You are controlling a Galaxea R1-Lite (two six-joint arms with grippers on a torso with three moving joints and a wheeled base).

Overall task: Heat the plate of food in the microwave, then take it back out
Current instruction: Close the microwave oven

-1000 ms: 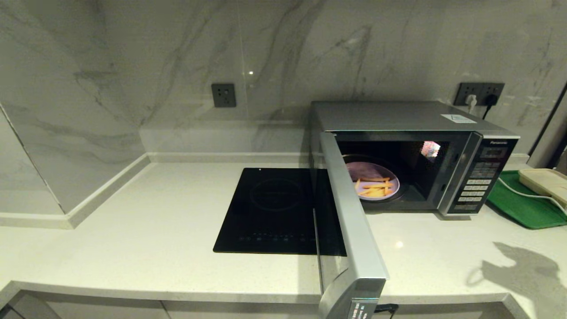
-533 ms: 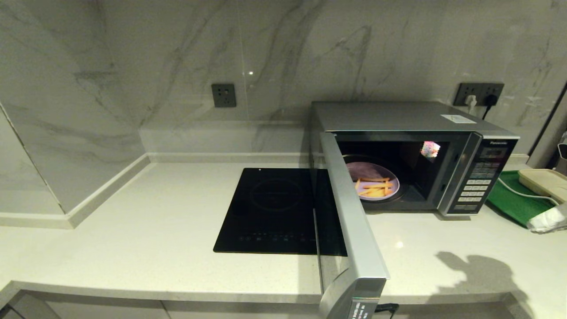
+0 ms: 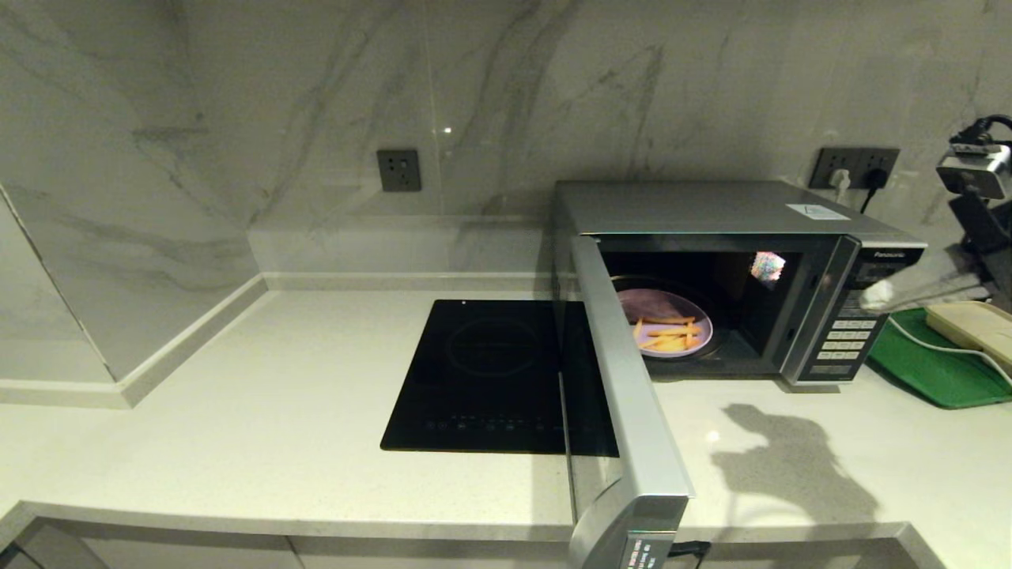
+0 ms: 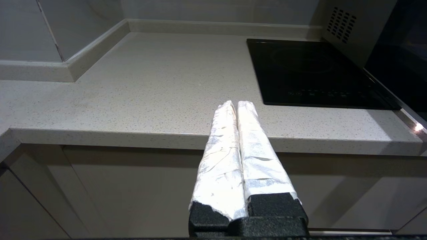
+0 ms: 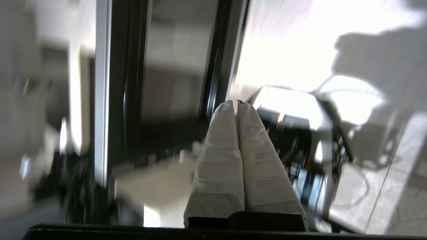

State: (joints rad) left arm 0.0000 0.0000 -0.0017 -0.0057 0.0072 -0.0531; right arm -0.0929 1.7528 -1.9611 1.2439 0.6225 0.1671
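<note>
The silver microwave (image 3: 711,207) stands on the counter at the right, its door (image 3: 624,379) swung wide open toward me. Inside, on the turntable, rests the pale-lavender plate (image 3: 660,304) with orange-yellow fries (image 3: 670,332). My right gripper (image 3: 876,295) reaches in from the right, shut and empty, its tip in front of the black button panel (image 3: 850,336); whether it touches the panel I cannot tell. In the right wrist view its fingers (image 5: 227,140) lie pressed together. My left gripper (image 4: 237,104) is shut and empty, parked low before the counter's front edge, outside the head view.
A black glass cooktop (image 3: 490,371) lies left of the open door. A green tray (image 3: 925,363) carrying a beige tray (image 3: 972,324) and a white cable sits right of the microwave. Wall sockets are behind. The door juts past the counter's front edge.
My right arm has come into view from the right edge and risen up and left to the button panel. Its shadow on the counter slid left. Plate and door have not moved.
</note>
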